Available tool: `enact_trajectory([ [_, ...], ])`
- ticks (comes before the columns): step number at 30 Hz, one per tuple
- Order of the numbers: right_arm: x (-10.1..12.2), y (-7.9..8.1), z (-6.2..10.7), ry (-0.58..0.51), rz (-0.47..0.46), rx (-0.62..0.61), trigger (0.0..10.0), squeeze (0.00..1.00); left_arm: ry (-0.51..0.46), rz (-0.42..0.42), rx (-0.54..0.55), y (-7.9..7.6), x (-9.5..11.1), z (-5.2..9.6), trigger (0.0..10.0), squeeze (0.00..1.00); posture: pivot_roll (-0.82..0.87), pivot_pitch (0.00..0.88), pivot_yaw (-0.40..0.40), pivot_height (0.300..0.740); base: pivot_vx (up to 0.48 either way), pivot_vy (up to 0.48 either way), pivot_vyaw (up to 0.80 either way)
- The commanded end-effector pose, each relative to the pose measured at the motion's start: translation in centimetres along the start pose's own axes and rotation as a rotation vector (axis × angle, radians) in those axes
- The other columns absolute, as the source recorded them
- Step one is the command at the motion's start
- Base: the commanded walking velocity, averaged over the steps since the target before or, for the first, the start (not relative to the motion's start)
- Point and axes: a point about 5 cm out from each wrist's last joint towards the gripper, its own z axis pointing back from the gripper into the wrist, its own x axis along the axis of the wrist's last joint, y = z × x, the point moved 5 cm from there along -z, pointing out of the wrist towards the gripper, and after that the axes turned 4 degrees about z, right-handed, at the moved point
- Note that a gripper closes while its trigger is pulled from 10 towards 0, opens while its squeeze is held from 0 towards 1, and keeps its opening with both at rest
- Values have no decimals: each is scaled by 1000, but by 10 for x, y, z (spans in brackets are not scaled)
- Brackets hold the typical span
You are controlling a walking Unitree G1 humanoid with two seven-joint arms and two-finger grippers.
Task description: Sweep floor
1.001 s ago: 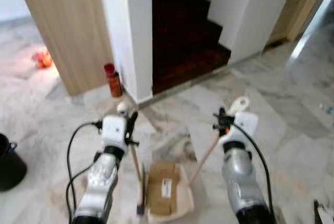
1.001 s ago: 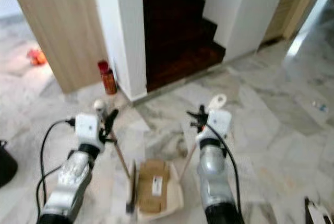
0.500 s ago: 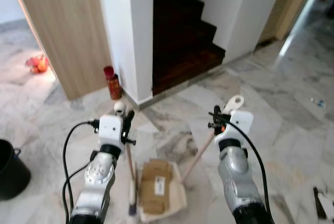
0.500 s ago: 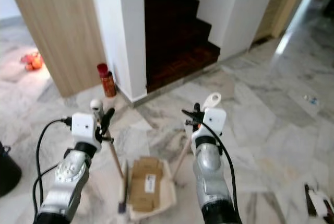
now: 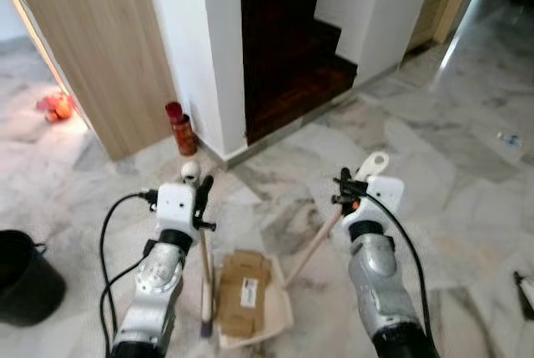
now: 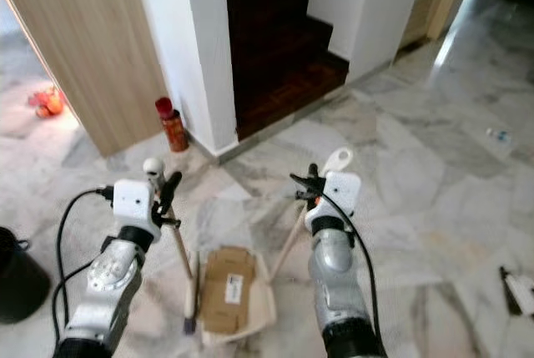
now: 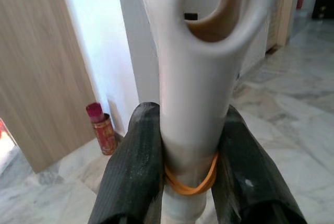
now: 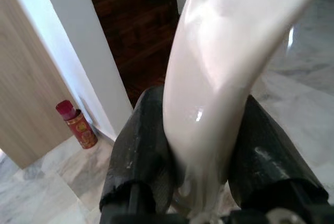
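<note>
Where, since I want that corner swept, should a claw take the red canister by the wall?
Around its cylindrical body, below the cap, coming in level from the open floor in front. The red canister stands upright close beside the white wall, so its far side is blocked.

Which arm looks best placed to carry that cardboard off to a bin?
The right, probably: its gripper clamps the dustpan handle, and the cardboard already lies in the dustpan. The left gripper holds only the broom.

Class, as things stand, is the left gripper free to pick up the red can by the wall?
Probably not. The left gripper is shut on the broom handle, and the red can stands well ahead, beside the white wall.
</note>
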Motion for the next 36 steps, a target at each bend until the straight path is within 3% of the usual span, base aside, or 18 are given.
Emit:
enact_trajectory([
  [1,16,8,-6,-54,-5,20,10000,0,-45,2,-1,0,12,-3,10000,0,88,0,-12,740,0,304,0],
  [11,16,9,-5,-54,16,26,10000,0,-44,1,1,0,12,-4,10000,0,88,2,-13,740,0,298,0],
  [19,17,11,-5,-56,17,34,10000,0,-45,3,1,0,12,-4,10000,0,89,1,-12,740,0,299,730],
  [36,16,12,-5,-54,20,36,10000,0,-45,1,-1,0,12,-4,10000,0,89,1,-9,740,0,299,76],
])
